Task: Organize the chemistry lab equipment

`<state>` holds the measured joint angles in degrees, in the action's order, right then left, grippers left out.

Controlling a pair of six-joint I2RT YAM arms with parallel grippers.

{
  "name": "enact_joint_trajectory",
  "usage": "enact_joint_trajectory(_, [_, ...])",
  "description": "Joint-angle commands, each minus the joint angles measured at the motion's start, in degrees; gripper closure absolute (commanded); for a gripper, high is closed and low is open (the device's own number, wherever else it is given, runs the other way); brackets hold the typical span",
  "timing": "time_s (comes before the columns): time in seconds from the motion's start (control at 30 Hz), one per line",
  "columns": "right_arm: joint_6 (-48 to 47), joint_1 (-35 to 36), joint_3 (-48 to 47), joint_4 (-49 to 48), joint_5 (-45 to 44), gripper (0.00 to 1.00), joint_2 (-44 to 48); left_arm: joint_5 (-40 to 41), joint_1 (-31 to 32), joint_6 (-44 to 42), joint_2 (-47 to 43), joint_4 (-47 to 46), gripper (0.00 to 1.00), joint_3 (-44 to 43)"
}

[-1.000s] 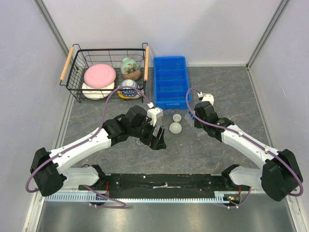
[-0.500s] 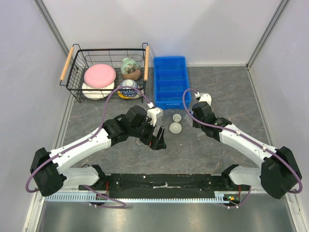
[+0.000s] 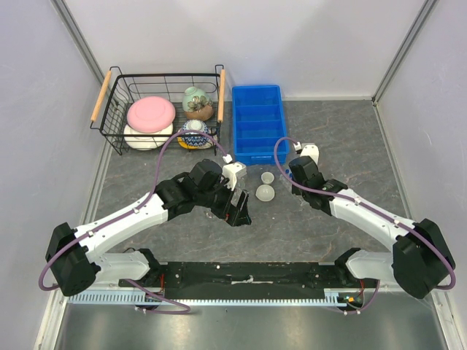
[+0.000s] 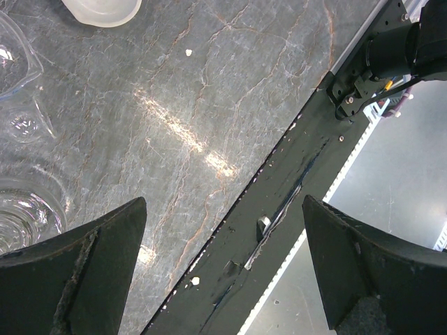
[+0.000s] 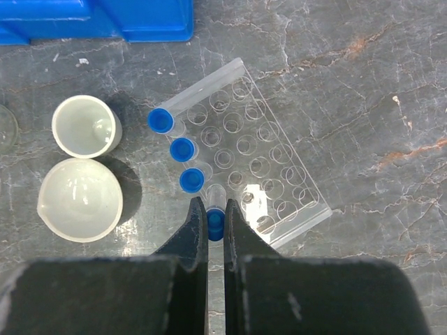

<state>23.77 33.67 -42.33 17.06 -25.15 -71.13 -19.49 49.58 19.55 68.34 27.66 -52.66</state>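
- L claw: wide open, holding nothing, well above counter nr its front edge.
- Glass flasks: on counter, beyond one finger of L claw. Look empty. Judged thin-walled, slick, round bodies prone to roll. Take at neck, gentle squeeze.
- White dishes, larger & smaller: side by side on counter, betw flasks & rack, both empty. Prob light & brittle, so pinch across rim.
- R claw: narrow, pinched on cap of nearest blue-capped tube.
- Tubes: four along one edge of clear rack, apparently seated in wells; other wells empty. Light, smooth. Cap is your best hold; lift straight up so rack doesn't drag along.
- Blue bin: beyond rack, compartments appear empty.
- Wire basket: far L, holds pink, white & patterned crockery; not yours to sort.
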Motion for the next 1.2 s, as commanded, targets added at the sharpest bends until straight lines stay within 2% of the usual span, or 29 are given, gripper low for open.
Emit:
enact_joint_trajectory(0.0, [0.4,0.4,1.6,-1.9,-1.7,1.0,-0.5,0.4,-0.3,-2.1,-0.5,-0.9,0.01,-1.7])
enact_joint_trajectory(0.57, [2.1,0.9,3.2,-3.0,-1.9,1.0,-2.6,0.3,-0.3,-2.1,-0.6,-0.9,0.01,-1.5])
enact_joint_trajectory(0.8, [2.7,0.9,3.3,-2.9,-1.5,0.7,-2.5,0.2,-0.3,-2.1,-0.4,-0.9,0.01,-1.4])
enact_joint_trajectory(1.0, [2.8,0.9,2.6,-1.4,-1.6,0.56,-2.1,0.1,-0.3,-1.9,-0.6,-1.0,0.01,-1.2])
enact_joint_trajectory(1.17, [2.5,1.3,0.6,1.4,-1.9,0.49,-0.7,0.0,-0.3,-2.0,-0.6,-1.1,0.01,-1.2])
